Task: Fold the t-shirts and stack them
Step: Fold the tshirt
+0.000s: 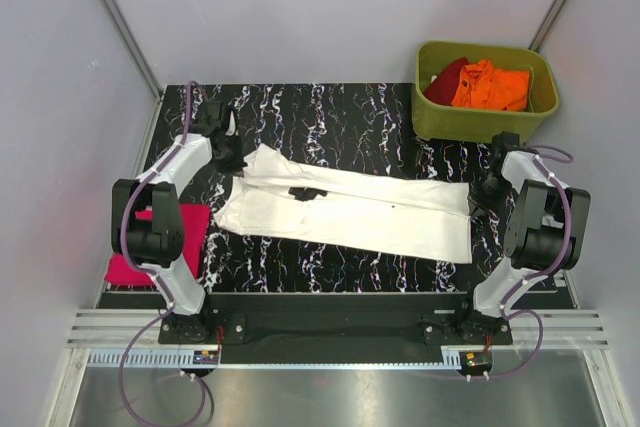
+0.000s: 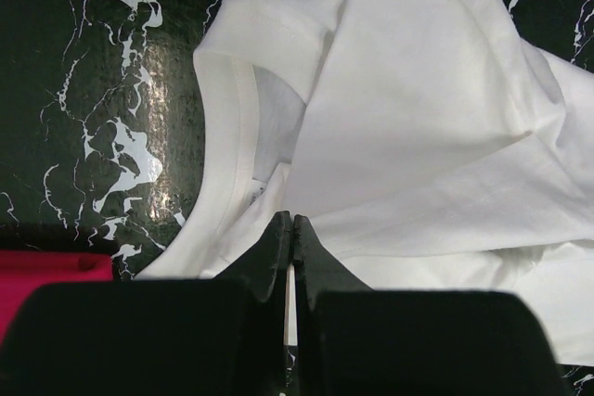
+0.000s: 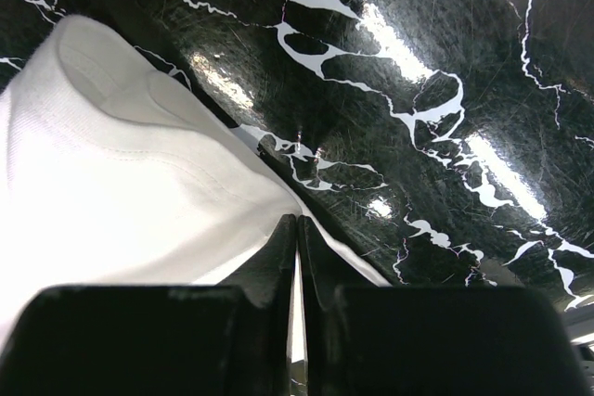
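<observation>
Left pincer: my left pincer [image 2: 292, 220] is clenched on the white t-shirt [image 1: 350, 212] just beside its collar [image 2: 223, 136], left of centre in the top view.
Right pincer: my right pincer [image 3: 297, 220] has its jaws all but together near the middle of the hem edge on the shirt's right end. A sliver of white shows between them, so I read it as grasping.
Near edge: the shirt's lower edge runs close to the front edge of the table [image 1: 350, 107], with little spare room there.
Lower left: a folded magenta-pink t-shirt [image 1: 195, 227] lies partly under my left arm, just beside the white one. It is likely the stack place.
Shirt: it lies flat as a long band across mid-frame, cloth folded over at the collar end, black chest print [image 1: 305, 192] up.
Step (judgement): fold end to end, hem toward collar.
Doing it well: lift both ends alike and keep the band taut so the folded sides stay shut. Lay edge on edge, then release.
Far room: bare marble lies above the band, up to the top edge.
Upper right: an olive-green tub [image 1: 480, 127] holds an orange t-shirt [image 1: 490, 87] and a dark red t-shirt [image 1: 448, 75]. It sits near my right pincer, so I should arc clear of its wall.
</observation>
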`<state>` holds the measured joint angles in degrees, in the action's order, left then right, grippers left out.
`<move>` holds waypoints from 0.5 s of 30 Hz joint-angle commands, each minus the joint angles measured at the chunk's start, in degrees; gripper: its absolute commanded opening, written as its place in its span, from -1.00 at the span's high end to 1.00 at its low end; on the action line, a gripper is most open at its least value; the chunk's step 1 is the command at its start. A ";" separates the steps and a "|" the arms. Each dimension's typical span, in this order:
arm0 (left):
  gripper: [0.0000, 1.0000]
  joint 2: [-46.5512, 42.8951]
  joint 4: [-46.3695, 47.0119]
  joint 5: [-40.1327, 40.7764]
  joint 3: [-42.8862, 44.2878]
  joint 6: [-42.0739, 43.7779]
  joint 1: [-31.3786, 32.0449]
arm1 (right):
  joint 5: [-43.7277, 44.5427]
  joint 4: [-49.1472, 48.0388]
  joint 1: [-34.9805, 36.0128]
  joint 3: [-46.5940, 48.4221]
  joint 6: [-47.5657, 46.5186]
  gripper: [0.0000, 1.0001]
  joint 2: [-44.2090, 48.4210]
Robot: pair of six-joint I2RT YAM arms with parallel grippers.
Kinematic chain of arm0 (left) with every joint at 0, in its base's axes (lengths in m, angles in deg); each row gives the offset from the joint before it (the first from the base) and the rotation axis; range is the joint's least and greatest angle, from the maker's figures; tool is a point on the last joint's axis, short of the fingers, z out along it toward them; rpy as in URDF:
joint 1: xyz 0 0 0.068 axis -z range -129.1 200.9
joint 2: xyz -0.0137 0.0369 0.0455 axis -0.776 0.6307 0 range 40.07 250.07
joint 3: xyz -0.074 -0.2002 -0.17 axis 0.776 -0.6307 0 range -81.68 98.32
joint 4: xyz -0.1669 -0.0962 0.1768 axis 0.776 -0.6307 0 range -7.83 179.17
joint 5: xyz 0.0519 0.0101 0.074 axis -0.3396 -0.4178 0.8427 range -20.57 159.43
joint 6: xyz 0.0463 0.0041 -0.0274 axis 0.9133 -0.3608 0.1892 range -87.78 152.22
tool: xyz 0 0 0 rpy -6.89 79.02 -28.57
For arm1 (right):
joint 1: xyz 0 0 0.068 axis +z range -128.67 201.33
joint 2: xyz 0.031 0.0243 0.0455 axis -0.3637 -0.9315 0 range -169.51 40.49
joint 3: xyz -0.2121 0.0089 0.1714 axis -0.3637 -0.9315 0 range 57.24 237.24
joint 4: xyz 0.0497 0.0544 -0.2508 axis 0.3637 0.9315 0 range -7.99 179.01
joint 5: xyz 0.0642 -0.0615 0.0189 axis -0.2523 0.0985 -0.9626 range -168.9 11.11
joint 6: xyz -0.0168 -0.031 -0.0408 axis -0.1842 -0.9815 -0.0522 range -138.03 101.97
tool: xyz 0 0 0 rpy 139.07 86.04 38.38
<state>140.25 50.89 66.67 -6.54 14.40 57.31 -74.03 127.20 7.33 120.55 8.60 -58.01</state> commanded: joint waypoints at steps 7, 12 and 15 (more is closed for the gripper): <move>1.00 -6.57 1.37 1.62 -4.02 -0.28 0.26 | 0.41 0.16 -0.24 0.32 0.26 0.84 0.59; 1.00 -8.95 2.33 -0.48 -6.05 -0.98 0.26 | 0.23 -0.10 -0.24 0.50 0.35 0.84 0.06; 0.90 -9.91 2.42 -2.06 -5.88 -0.81 0.26 | -0.20 0.07 -0.24 0.94 0.35 0.84 -0.38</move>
<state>133.57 51.55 65.94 -12.40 13.63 57.64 -74.08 127.09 7.33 120.55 8.60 -58.06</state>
